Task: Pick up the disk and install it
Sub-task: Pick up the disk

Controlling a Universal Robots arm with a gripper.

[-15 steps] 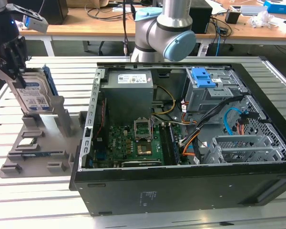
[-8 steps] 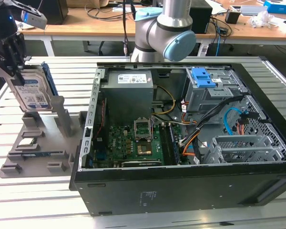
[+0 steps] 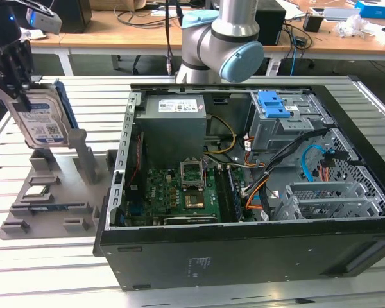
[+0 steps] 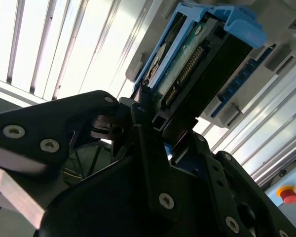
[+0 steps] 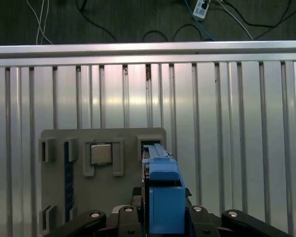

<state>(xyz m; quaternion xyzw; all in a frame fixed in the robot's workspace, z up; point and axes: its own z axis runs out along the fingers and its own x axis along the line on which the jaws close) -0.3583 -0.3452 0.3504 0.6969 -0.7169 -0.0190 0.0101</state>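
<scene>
The disk (image 3: 43, 122), a silver drive with a white-and-blue label in a blue carrier, stands on edge at the exterior view's left, at the slot of a grey fixture tray (image 3: 51, 192). My gripper (image 3: 19, 86) reaches down onto the disk's upper end. In the second wrist view my gripper (image 4: 158, 133) has its black fingers (image 4: 143, 128) clamped on the end of the disk (image 4: 187, 64). In the first wrist view the disk's (image 5: 163, 192) blue carrier sits between the jaws of the gripper (image 5: 163, 217). I cannot tell whether the disk's lower edge still rests in the slot.
An open black computer case (image 3: 244, 256) lies right of the tray, with a grey power-supply box (image 3: 173, 122), a motherboard (image 3: 179, 192) and a drive bay with a blue latch (image 3: 274, 106). A processor chip (image 5: 101, 153) lies in the tray (image 5: 123, 138). The arm's base (image 3: 224, 38) stands behind the case.
</scene>
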